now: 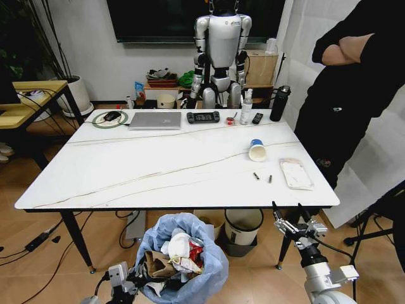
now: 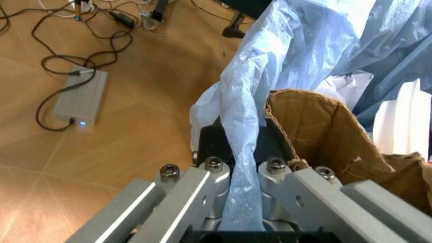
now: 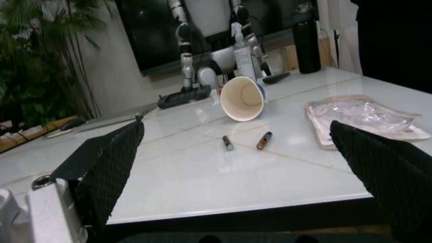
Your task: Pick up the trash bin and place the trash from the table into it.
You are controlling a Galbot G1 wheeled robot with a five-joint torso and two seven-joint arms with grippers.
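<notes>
Light-blue plastic is pinched tight between the fingers of the left gripper (image 2: 243,202), and that thin fold of bag is all it holds of the trash bin (image 1: 183,259), which sits low at the near edge of the table (image 1: 126,171), below the tabletop and left of centre. Torn brown cardboard (image 2: 324,136), white paper and a red wrapper (image 1: 196,250) are heaped inside it already.

Over on the right, the right gripper (image 1: 292,212) sits just off the near right corner of the table, its two black fingers (image 3: 108,162) spread wide with nothing between them. From its wrist camera the remaining litter lines up ahead: the paper cup (image 3: 242,98) lying on its side with its mouth toward the robot, two small dark sticks (image 3: 244,142) nearer in, and the clear packet (image 3: 361,119) flat on the right side of the table.

The step in hand looks like the next pick with the free arm. Doing it well probably means taking the near items first. The packet lies flat, so sliding it toward the edge may beat a straight pinch. The cup will roll if nudged on its side; closing across its rim should hold it. The bag should stay under the table edge, mouth open and steady, since a thin plastic fold could slip.
</notes>
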